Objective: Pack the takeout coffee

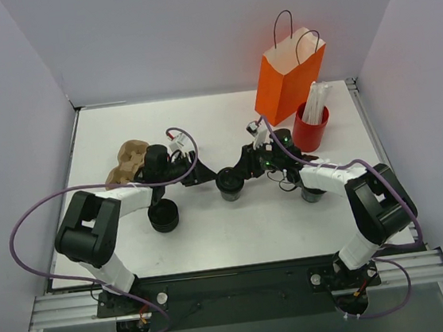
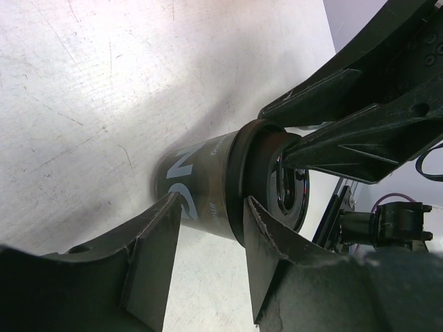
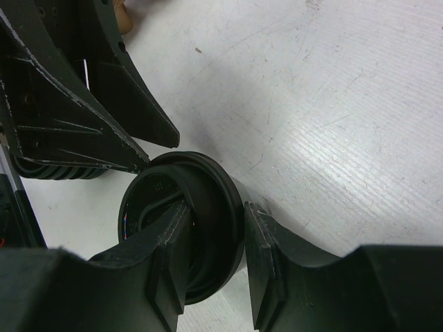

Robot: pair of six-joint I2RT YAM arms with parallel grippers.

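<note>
The takeout coffee [image 1: 230, 183] is a small dark cup with a black top rim, standing mid-table between my two grippers. My right gripper [image 1: 243, 170] is shut on it. In the right wrist view [image 3: 214, 207] one finger lies over the recessed top and the other presses outside the rim [image 3: 221, 181]. My left gripper [image 1: 209, 177] is open on the cup's left side. In the left wrist view [image 2: 211, 204] its two fingertips stand apart along the cup's printed wall [image 2: 197, 176]. The orange paper bag [image 1: 288, 78] stands upright at the back right.
A red cup of white straws [image 1: 311, 128] stands beside the bag. A low ribbed black round stack [image 1: 163, 217] sits front left, under my left arm. A brown pulp carrier [image 1: 127, 162] lies at the left. A dark round object [image 1: 313, 193] sits under my right arm.
</note>
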